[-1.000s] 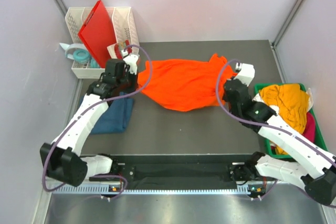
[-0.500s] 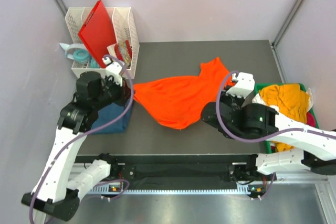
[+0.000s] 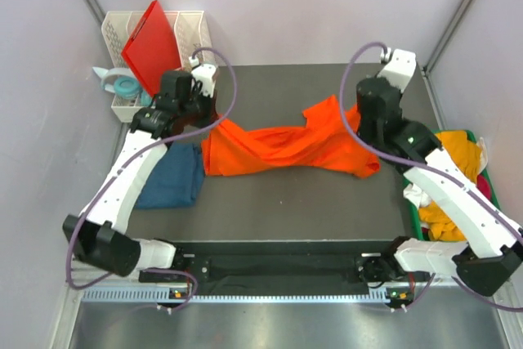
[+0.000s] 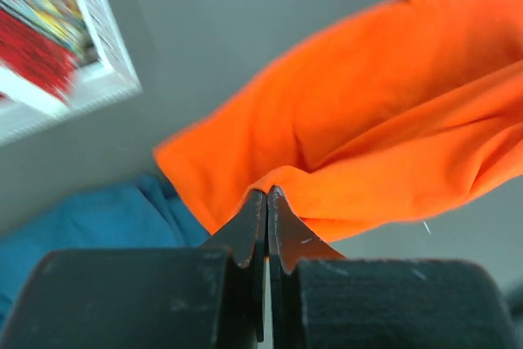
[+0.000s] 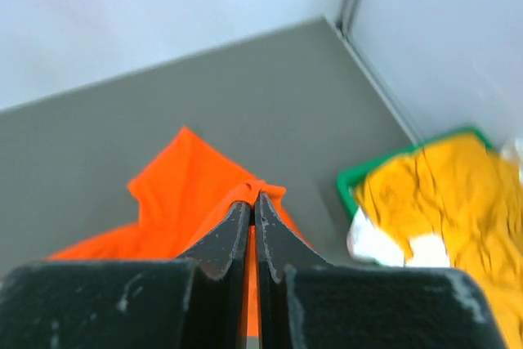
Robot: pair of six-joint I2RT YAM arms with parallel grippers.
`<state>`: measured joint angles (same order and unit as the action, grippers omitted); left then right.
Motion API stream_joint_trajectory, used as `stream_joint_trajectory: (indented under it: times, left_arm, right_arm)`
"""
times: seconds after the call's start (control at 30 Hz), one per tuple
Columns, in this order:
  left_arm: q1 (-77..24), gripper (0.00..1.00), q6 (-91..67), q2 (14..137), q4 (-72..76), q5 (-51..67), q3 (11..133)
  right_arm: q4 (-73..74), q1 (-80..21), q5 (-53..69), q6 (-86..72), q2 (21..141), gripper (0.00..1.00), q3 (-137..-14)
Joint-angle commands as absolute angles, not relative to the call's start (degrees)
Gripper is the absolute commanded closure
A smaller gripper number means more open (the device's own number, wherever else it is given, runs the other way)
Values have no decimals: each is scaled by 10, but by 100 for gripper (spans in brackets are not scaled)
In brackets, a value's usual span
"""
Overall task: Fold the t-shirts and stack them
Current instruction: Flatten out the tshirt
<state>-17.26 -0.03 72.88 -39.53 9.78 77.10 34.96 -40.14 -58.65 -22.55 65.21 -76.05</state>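
Across the middle of the table point(image 3: 310, 202) I see the orange t-shirt point(image 3: 278, 145) strung between both arms, sagging in a crumpled band from left to right. My left gripper point(image 4: 266, 198) is pinched tight on its left edge, just beside the teal t-shirt point(image 3: 172, 177) lying at the left. My right gripper point(image 5: 252, 202) is clamped on the orange t-shirt's right end, near the green bin point(image 3: 411, 217) holding the mustard-yellow t-shirt point(image 3: 462, 157).

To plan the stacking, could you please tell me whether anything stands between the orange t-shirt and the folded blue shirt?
Nothing visible does. The left end effector and right end effector pinch the bright orange cloth t-shirt; its left end sits beside the folded teal-blue cloth shirt.
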Motion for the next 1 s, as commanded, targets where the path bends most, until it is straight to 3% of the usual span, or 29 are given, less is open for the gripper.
stream_joint_trajectory:
  times: [0.0, 0.23, 0.57, 0.97]
  left_arm:
    - [-172, 100, 20, 779, -321, 25, 885]
    - [-171, 100, 34, 844, -316, -25, 1046]
    - [-171, 100, 40, 859, -342, -51, 1193]
    - [-145, 100, 76, 827, -326, -151, 1238]
  right_arm:
    - [171, -346, -501, -33, 701, 100, -873]
    - [137, -335, -495, 59, 761, 100, -1004]
    - [130, -340, -515, 152, 740, 100, -1117]
    - [79, -340, -559, 241, 655, 100, -1106]
